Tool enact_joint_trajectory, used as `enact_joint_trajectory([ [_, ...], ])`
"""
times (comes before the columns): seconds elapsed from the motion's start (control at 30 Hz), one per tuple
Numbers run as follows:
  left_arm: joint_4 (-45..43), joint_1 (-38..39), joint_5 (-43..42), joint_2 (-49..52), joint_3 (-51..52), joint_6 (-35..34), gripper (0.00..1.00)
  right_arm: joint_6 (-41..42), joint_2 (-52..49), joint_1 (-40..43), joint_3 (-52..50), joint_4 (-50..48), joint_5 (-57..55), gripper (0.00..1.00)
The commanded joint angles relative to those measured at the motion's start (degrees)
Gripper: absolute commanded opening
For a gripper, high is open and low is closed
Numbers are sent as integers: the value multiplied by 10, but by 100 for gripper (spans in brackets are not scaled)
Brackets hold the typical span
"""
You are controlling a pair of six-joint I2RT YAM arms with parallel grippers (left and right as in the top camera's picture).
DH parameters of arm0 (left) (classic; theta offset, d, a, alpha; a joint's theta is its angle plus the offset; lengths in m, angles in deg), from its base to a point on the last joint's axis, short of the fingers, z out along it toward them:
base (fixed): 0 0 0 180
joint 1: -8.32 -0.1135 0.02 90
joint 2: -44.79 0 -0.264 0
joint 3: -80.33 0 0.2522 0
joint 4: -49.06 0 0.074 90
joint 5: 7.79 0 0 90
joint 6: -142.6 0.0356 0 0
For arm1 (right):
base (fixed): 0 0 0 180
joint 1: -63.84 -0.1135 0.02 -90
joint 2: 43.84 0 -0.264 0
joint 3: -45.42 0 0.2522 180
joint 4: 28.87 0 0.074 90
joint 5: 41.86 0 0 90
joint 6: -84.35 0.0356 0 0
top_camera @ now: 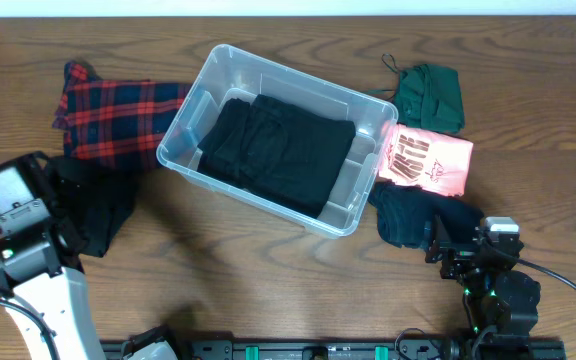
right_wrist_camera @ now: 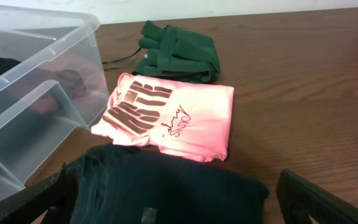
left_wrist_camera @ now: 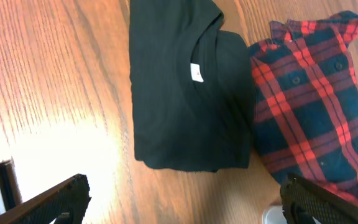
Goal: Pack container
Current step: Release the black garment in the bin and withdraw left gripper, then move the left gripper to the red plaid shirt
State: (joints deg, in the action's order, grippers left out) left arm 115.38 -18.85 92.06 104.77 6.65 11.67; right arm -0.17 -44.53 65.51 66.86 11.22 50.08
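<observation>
The clear plastic container (top_camera: 190,118) stands at the table's middle with a folded black garment (top_camera: 276,150) inside; its wall also shows in the right wrist view (right_wrist_camera: 36,74). My left gripper (left_wrist_camera: 182,208) is open and empty above bare wood, just short of a folded black shirt (left_wrist_camera: 185,93) and a red plaid shirt (left_wrist_camera: 316,106). My right gripper (right_wrist_camera: 179,208) is open, its fingers above the edge of a folded dark garment (right_wrist_camera: 166,190). A pink printed shirt (right_wrist_camera: 173,118) and a green garment (right_wrist_camera: 179,53) lie beyond it.
In the overhead view the plaid shirt (top_camera: 118,115) and black shirt (top_camera: 103,205) lie left of the container, the green garment (top_camera: 430,95), pink shirt (top_camera: 426,160) and dark garment (top_camera: 413,215) to its right. The arms' bases stand at the front edge.
</observation>
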Motion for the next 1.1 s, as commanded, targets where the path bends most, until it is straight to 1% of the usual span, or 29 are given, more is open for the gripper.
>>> enact_joint_trajectory([
  [0.0,-11,-16,-38,27,-7,39,98,5,3,1,-2,1,4,99],
  [0.13,-13,-18,-39,76,-7,35,98,5,3,1,-2,1,4,99],
  [0.2,-9,-30,-38,101,-5,9,98,5,3,1,-2,1,5,99],
  [0.3,-8,-62,-39,137,-4,-26,98,5,3,1,-2,1,4,99],
  [0.43,-19,-115,-78,173,-4,-17,98,5,3,1,-2,1,4,99],
  [0.5,-40,-139,-102,187,-3,1,98,5,3,1,-2,1,5,99],
  [0.57,-87,-156,-180,203,-3,50,98,5,3,1,-2,1,5,99],
  [0.67,-158,-159,-283,224,-3,118,98,5,3,1,-2,1,4,99],
  [0.77,-203,-156,-344,244,-3,170,98,5,3,1,-2,1,5,99],
  [0.87,-214,-155,-360,267,-3,207,98,5,3,1,-2,1,4,99],
  [1.07,-205,-155,-361,331,-3,248,98,5,3,1,-2,1,4,99],
])
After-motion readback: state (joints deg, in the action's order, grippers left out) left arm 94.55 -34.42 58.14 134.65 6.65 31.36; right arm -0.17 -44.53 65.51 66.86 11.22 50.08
